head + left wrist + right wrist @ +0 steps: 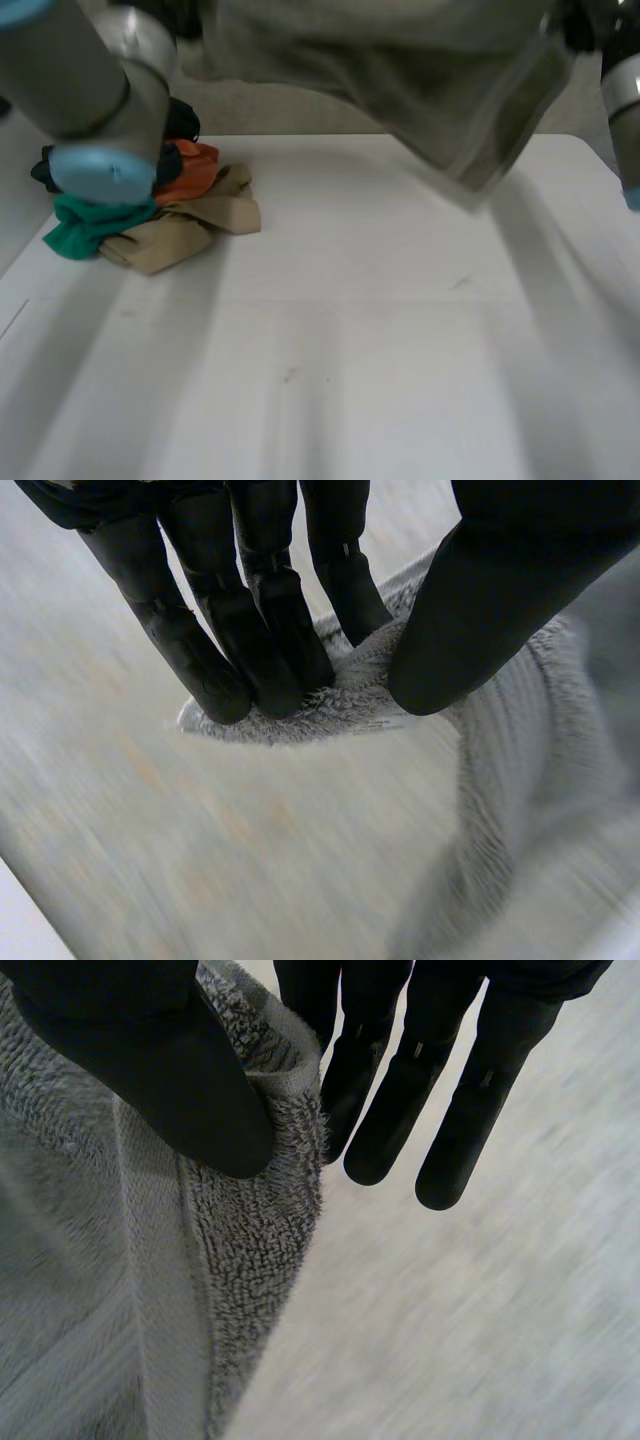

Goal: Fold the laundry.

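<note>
While the towel hangs in the air over the table's far edge, my left hand pinches a corner between fingers and thumb, and my right hand pinches an edge likewise. A pile of clothes lies near the far left corner.

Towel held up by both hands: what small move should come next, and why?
Probably lower the towel onto the bare table, clear of the pile. The left hand and right hand each pinch its edge, and it hangs above the table, not yet laid flat for folding.
</note>
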You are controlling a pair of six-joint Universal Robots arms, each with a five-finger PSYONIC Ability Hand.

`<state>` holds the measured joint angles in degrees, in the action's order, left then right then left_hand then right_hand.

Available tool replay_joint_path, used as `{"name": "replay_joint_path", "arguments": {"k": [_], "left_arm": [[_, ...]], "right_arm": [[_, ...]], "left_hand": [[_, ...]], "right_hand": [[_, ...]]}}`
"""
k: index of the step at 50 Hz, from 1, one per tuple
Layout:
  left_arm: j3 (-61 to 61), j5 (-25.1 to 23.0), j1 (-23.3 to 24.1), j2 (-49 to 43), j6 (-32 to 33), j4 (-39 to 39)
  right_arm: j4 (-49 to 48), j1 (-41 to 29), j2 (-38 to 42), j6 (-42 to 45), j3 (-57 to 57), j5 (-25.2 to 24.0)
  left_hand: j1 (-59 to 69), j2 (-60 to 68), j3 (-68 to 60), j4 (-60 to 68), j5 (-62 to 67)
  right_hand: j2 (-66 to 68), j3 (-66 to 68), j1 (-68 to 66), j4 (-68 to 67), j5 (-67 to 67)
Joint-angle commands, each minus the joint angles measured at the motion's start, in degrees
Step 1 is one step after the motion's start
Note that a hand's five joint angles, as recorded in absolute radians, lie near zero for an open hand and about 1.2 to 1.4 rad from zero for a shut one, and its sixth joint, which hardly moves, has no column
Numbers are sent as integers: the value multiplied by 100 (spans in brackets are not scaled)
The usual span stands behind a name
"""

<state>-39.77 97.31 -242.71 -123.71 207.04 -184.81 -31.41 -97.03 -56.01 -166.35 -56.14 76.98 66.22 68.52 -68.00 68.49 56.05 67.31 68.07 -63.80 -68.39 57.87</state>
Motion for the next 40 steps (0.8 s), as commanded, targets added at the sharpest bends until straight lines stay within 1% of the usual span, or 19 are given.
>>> {"name": "replay_joint_path", "arguments": {"k": [1, 4, 5, 7, 8, 10, 11, 13, 15, 16, 17, 18, 21, 24, 25, 28, 32, 35, 40], "left_arm": [[-2294, 122, 21, 41, -173, -20], [-2780, 17, 57, -109, -226, 6], [-3034, -1, 74, -222, -243, 15], [-3220, -36, 92, -329, -252, 24], [-3343, -45, 109, -416, -252, 59], [-3405, -36, 118, -478, -252, 94], [-3440, -28, 127, -505, -226, 146], [-3432, -28, 145, -522, -217, 199], [-3414, -36, 127, -522, -199, 278], [-3397, -45, 119, -505, -191, 305], [-3388, -54, 101, -487, -173, 348], [-3388, -54, 75, -435, -182, 410], [-3405, -54, 22, -295, -199, 533], [-3441, -54, -31, -171, -217, 586], [-3467, -63, -74, -93, -234, 595], [-3519, -124, -215, 57, -278, 595], [-3529, -308, -391, 163, -322, 595], [-3520, -458, -488, 154, -322, 621], [-3450, -844, -698, 23, -322, 796]], "right_arm": [[1249, 562, -410, 50, -1703, -1112], [1628, 703, -455, 278, -2276, -1465], [1847, 782, -463, 514, -2618, -1710], [2041, 853, -455, 814, -2910, -1931], [2225, 922, -429, 1233, -3155, -2123], [2375, 976, -393, 1595, -3315, -2213], [2515, 1028, -385, 1954, -3368, -2231], [2674, 1046, -384, 2281, -3377, -2187], [2833, 1055, -393, 2459, -3351, -2056], [2885, 1046, -393, 2441, -3342, -1994], [2947, 1046, -385, 2415, -3324, -1924], [3035, 1029, -393, 2345, -3324, -1793], [3210, 985, -446, 2178, -3350, -1503], [3325, 958, -533, 1950, -3351, -1247], [3404, 932, -647, 1766, -3368, -1090], [3510, 871, -875, 1406, -3421, -878], [3501, 731, -1069, 1124, -3613, -746], [3440, 616, -1070, 1114, -3702, -737], [3107, 475, -763, 1210, -3816, -710]], "left_hand": [[1378, 1148, -1200, 1151, 1395], [1378, 1148, -1200, 1151, 1395], [1378, 1148, -1200, 1151, 1395], [1378, 1148, -1200, 1151, 1395], [1378, 1148, -1200, 1151, 1395], [1378, 1148, -1200, 1151, 1395], [1196, 967, -1018, 969, 1213], [709, 479, -531, 482, 726], [-148, -377, 326, -375, -131], [-534, -764, 712, -761, -517], [-1137, -1367, 1315, -1364, -1121], [-1959, -2189, 2138, -2187, -1943], [-2639, -2868, 2817, -2866, -2622], [-2859, -3088, 3037, -3086, -2842], [-2909, -3139, 3087, -3136, -2893], [-2927, -3156, 3105, -3154, -2910], [-2977, -3206, 3155, -3204, -2960], [-3178, -3408, 3356, -3405, -3162], [-3480, -3710, 3658, -3707, -3463]], "right_hand": [[1269, 1193, -1620, -1161, 1213], [1269, 1193, -1620, -1161, 1213], [1269, 1193, -1620, -1161, 1213], [1269, 1193, -1620, -1161, 1213], [1269, 1193, -1620, -1161, 1213], [1269, 1193, -1620, -1161, 1213], [1269, 1193, -1620, -1161, 1213], [1269, 1193, -1620, -1161, 1213], [1269, 1193, -1620, -1161, 1213], [934, 858, -1285, -826, 878], [231, 155, -582, -123, 175], [-908, -984, 557, 1017, -964], [-1640, -1716, 1289, 1749, -1696], [-2314, -2390, 1963, 2422, -2370], [-2716, -2791, 2364, 2824, -2772], [-2921, -2997, 2570, 3030, -2977], [-3088, -3164, 2737, 3197, -3145], [-3090, -3166, 2739, 3198, -3146], [-3056, -3132, 2705, 3165, -3112]]}}
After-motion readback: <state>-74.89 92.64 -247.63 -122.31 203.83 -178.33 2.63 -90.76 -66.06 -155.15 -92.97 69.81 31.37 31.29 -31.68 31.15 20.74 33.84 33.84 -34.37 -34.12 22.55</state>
